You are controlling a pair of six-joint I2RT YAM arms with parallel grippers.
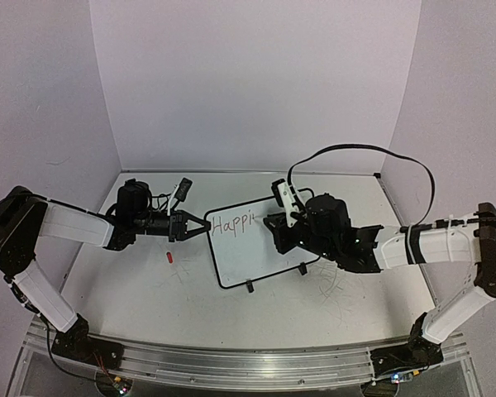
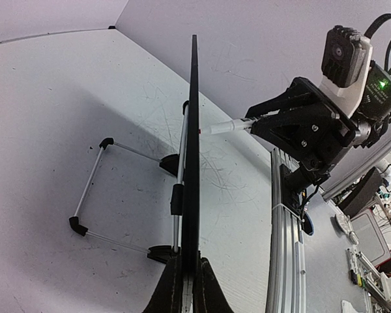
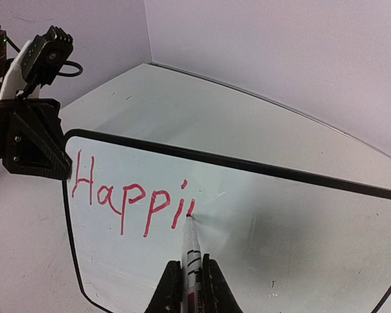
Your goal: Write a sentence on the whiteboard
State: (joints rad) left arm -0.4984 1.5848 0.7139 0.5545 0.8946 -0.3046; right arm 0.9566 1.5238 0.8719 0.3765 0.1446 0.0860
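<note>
The whiteboard (image 1: 256,240) stands tilted on its feet in the middle of the table. Red lettering reading "Happi" plus one short extra stroke, part of the sentence (image 3: 130,195), runs along its upper left. My left gripper (image 1: 200,226) is shut on the board's left edge; the left wrist view shows the frame (image 2: 193,163) edge-on, clamped between the fingers (image 2: 212,293). My right gripper (image 3: 188,287) is shut on a white marker (image 3: 191,251), whose red tip touches the board at the foot of the last stroke. From the left wrist view the marker (image 2: 227,126) meets the board's face.
A small red cap (image 1: 169,256) lies on the table left of the board. The board's wire stand and black feet (image 2: 85,225) stick out behind it. White walls close in the back and sides. An aluminium rail (image 1: 231,364) runs along the near edge.
</note>
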